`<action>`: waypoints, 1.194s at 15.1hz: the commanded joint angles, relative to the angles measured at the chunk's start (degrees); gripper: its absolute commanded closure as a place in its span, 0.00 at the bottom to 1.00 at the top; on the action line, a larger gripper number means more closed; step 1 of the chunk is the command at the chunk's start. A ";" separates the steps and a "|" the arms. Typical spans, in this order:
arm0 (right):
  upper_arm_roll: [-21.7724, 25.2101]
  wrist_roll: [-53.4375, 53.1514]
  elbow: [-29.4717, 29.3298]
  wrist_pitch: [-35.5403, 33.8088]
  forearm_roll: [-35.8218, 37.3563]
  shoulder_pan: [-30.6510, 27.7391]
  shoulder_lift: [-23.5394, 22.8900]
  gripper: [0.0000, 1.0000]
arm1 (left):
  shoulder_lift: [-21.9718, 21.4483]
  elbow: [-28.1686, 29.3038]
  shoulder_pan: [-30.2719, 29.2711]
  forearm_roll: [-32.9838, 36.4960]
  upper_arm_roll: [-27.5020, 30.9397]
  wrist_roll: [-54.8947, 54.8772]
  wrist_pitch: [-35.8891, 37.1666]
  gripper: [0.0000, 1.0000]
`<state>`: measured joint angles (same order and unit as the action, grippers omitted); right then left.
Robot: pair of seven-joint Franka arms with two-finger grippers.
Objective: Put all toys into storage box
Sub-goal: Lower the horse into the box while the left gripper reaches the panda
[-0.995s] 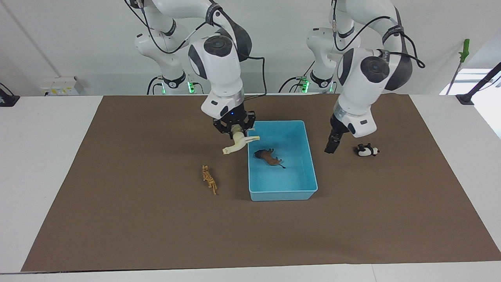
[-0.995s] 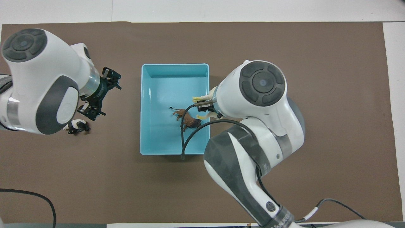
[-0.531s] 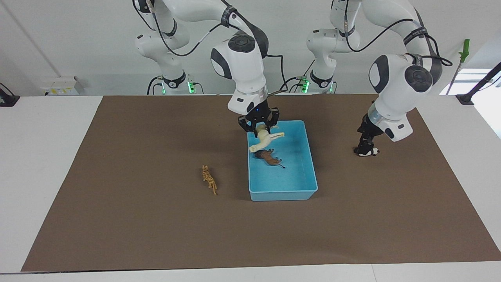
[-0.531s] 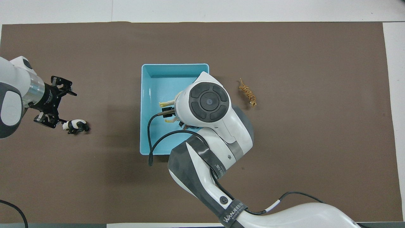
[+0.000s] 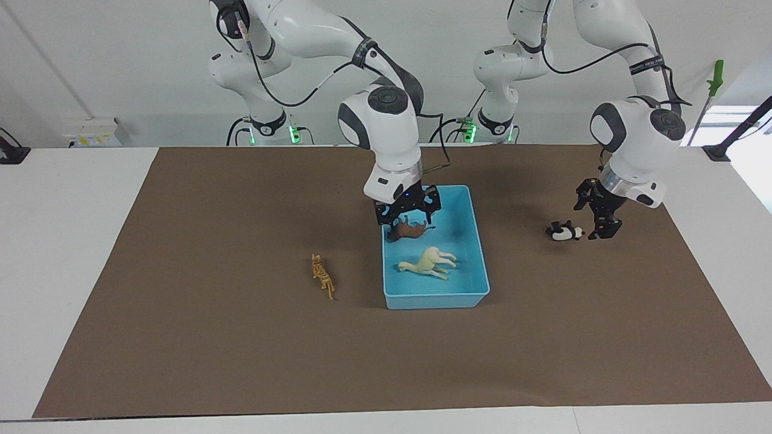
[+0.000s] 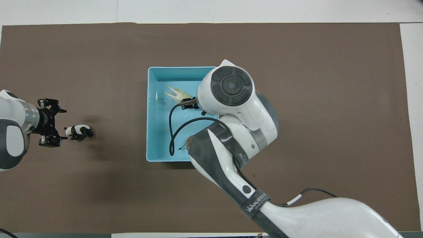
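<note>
The light blue storage box (image 5: 476,241) stands mid-mat. The cream llama (image 5: 428,262) lies on its side in it, and the dark brown animal (image 5: 410,230) lies in it nearer to the robots. My right gripper (image 5: 408,216) is open and empty above the llama. The orange tiger (image 5: 322,276) lies on the mat beside the box, toward the right arm's end. The panda (image 5: 565,231) lies on the mat toward the left arm's end. My left gripper (image 5: 591,218) is open, low beside the panda and pointing straight down. In the overhead view the llama (image 6: 178,96), the panda (image 6: 78,131) and the left gripper (image 6: 61,125) show; the right arm hides the tiger.
A brown mat (image 5: 241,337) covers most of the white table (image 5: 66,241). A grey socket box (image 5: 96,131) and a black clamp (image 5: 12,154) sit at the table's edge near the right arm's base.
My right gripper let go of the llama, which now lies in the box. My left gripper moved past the panda toward its own end of the table and now points straight down beside it.
</note>
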<state>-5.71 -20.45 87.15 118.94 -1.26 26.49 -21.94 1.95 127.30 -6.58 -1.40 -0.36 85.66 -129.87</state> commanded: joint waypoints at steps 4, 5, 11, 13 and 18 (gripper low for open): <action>-0.71 28.05 5.45 -0.83 -0.32 -9.87 3.74 0.00 | -1.60 9.46 -0.54 -0.18 -0.34 3.46 -11.98 0.00; -0.71 31.84 8.18 1.62 -0.23 -10.75 4.53 0.00 | -1.33 9.46 -0.80 -0.18 -0.43 3.46 -12.50 0.00; -0.62 39.96 15.67 7.70 0.82 -11.81 3.58 0.00 | -1.15 13.32 -0.54 -0.09 -0.43 5.04 -18.65 0.00; -0.53 39.87 17.95 9.90 1.09 -11.99 2.96 0.00 | -1.07 13.77 -0.54 -0.18 -0.43 5.04 -19.19 0.00; -0.53 39.78 19.98 14.22 4.60 -11.99 1.11 0.04 | -0.36 14.03 -0.72 -0.18 -0.43 5.92 -20.51 0.00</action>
<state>-5.67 18.26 106.19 131.95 2.11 15.39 -21.13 2.02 139.98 -6.82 -1.41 -0.47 90.42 -148.59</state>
